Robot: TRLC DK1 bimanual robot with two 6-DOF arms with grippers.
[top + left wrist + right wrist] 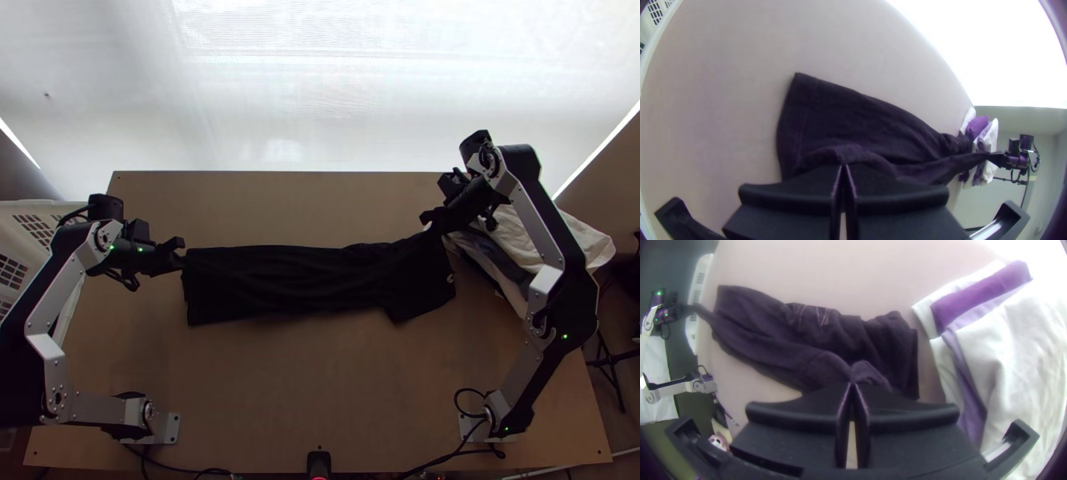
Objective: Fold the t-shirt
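Matt cloth tee (280, 280), smooth wood tbl (320, 384), plastic-lkg bskt (24, 210), satin metal arm links (538, 212)

It looks like a robotics lab, with two mounted arms (540, 216) at a wooden table (320, 400).

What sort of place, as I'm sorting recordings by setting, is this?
Probably a robot workroom: a silver-and-black left arm and matching right arm stand at a light wooden table, with a white slotted plastic basket alongside.
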